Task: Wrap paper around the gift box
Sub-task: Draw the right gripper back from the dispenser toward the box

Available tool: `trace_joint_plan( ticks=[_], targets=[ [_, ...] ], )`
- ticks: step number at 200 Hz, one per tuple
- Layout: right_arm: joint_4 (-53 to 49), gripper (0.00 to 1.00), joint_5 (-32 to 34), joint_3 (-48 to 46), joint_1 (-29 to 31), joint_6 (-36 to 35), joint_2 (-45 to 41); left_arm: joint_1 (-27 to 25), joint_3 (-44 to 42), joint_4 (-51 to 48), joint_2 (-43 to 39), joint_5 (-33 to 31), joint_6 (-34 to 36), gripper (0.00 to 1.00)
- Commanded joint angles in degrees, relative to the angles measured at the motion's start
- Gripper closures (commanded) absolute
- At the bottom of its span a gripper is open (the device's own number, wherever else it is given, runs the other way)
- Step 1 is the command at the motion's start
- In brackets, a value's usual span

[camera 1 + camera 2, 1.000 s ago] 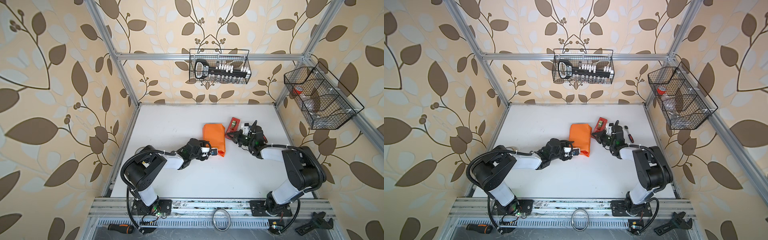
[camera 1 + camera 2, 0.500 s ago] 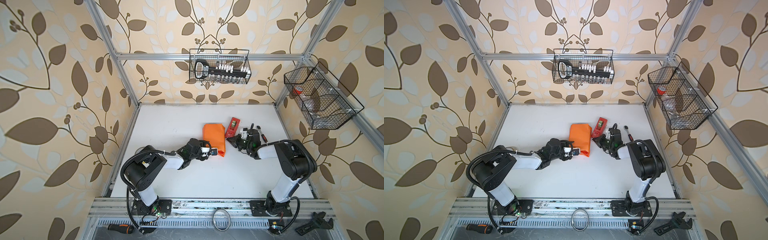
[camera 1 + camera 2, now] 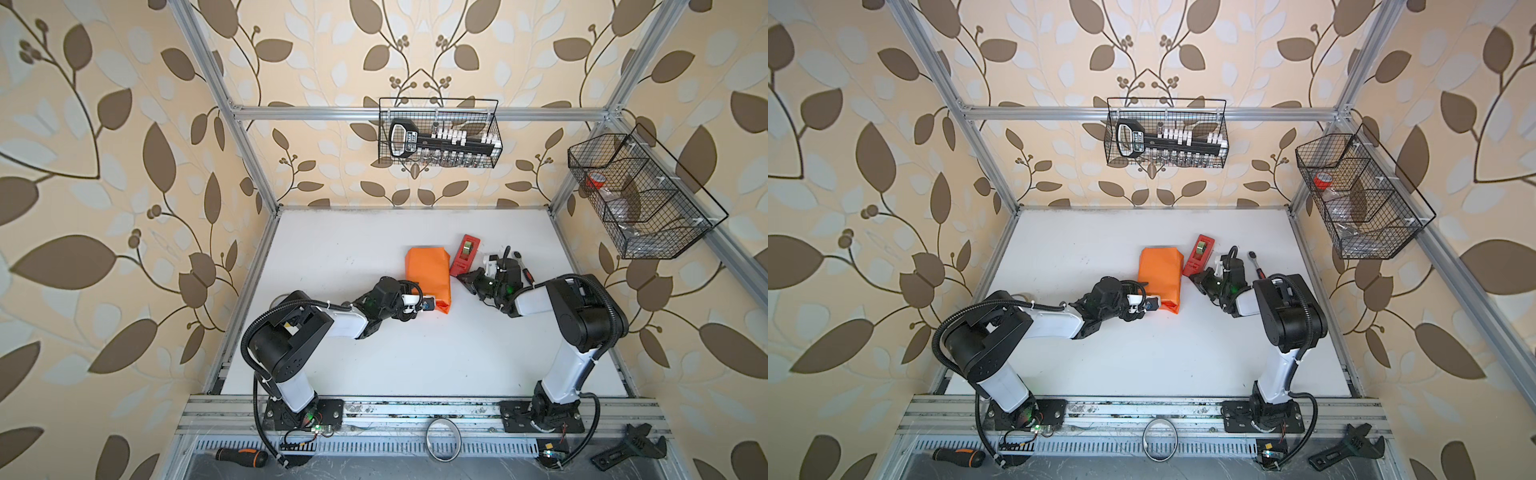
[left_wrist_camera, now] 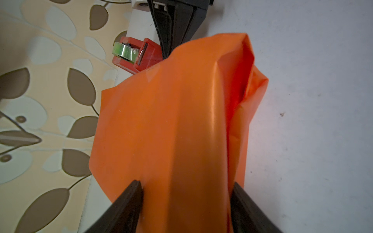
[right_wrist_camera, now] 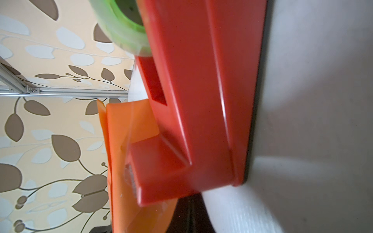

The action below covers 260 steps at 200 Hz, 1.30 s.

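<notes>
The paper point(image 3: 428, 276) point(image 3: 1160, 275), glossy orange, lies folded into a long parcel mid-table; the gift box is hidden under it. My left gripper point(image 3: 432, 306) point(image 3: 1156, 304) grips the parcel's near end. In the left wrist view its black fingers point(image 4: 131, 201) press the paper point(image 4: 171, 121) from both sides. My right gripper point(image 3: 465, 279) point(image 3: 1198, 277) is shut, its tip at the near end of the red tape dispenser point(image 3: 465, 253) point(image 3: 1199, 254), just right of the parcel. The dispenser point(image 5: 201, 100) fills the right wrist view, with the shut jaws dark below it.
A small hand tool point(image 3: 523, 268) lies on the white table point(image 3: 374, 353) behind the right wrist. Wire baskets hang on the back wall point(image 3: 438, 133) and the right wall point(image 3: 640, 199). A screwdriver point(image 3: 237, 457), ring point(image 3: 444, 444) and wrench point(image 3: 627, 451) lie below the front rail.
My right gripper has moved only a little, staying at the dispenser's near end. The left arm and parcel have not moved.
</notes>
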Motion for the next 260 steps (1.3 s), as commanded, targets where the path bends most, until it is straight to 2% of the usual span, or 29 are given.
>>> trace_joint_plan(
  ticks=[1,61,93,134,178,221,260],
  targets=[
    [-5.63,1.00,1.51,-1.13,-0.97,-1.06,2.79,0.82,-0.27,-8.93,2.65,-1.44,2.71,0.33],
    [-7.05,1.00,1.39,-1.44,-2.31,-2.51,2.28,0.75,-0.14,-9.11,2.90,-1.61,2.76,0.32],
    [-8.65,1.00,1.10,-2.21,-2.83,-3.73,-0.98,0.82,0.10,-9.19,3.10,-1.57,2.75,0.32],
    [-10.96,1.00,-0.69,-5.84,-3.29,-6.10,-10.58,0.85,-0.01,-9.27,2.99,-1.61,2.65,0.33],
    [-9.26,1.00,-6.36,-14.14,-3.04,-10.06,-24.87,0.80,0.05,-9.42,3.17,-1.61,2.70,0.32],
    [-11.75,1.00,-8.33,-17.97,3.88,-17.51,-36.47,0.76,0.21,-9.46,3.38,-1.57,2.45,0.33],
    [-6.86,1.00,-6.11,-19.96,12.44,-17.96,-37.56,0.79,0.30,-9.48,3.41,-1.59,2.42,0.33]
  ],
)
